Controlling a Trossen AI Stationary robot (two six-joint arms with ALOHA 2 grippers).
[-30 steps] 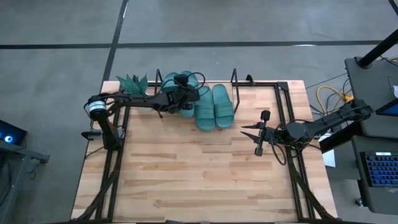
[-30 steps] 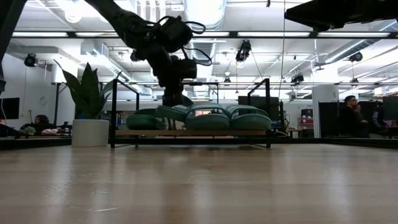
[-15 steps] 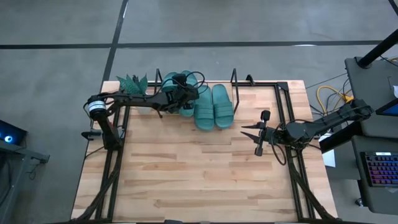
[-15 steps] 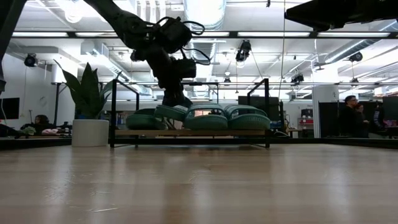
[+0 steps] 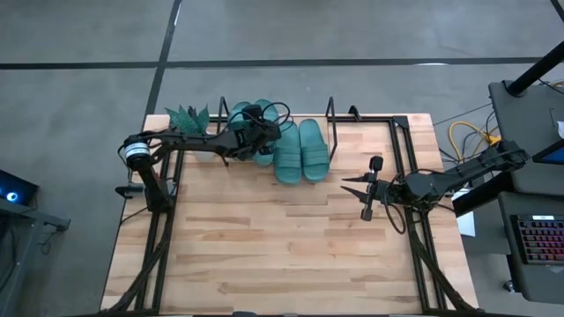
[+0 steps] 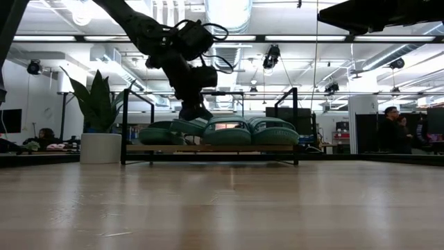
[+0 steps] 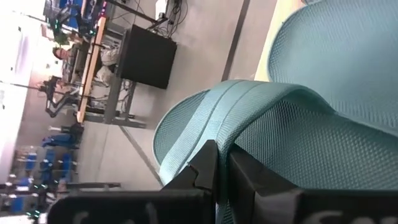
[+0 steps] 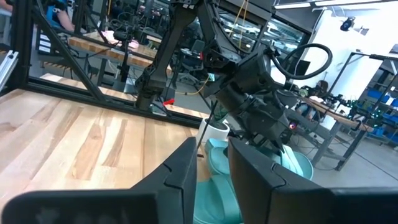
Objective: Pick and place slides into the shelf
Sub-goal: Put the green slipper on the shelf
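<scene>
Slide [image 7: 249, 124] strap in shut L gripper [image 7: 217, 162].

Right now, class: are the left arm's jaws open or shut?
Shut, pinching a slide. In the left wrist view the left gripper has its jaws closed on that slide's edge, over the shelf.

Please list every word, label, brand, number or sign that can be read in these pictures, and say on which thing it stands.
None can be read.
Slides: no brand or number shows on them.
Shelf: bare wood and black wire, no label.
Laptop beside the table: its key markings are too small to read.
Room behind, low view: no sign can be read.
</scene>
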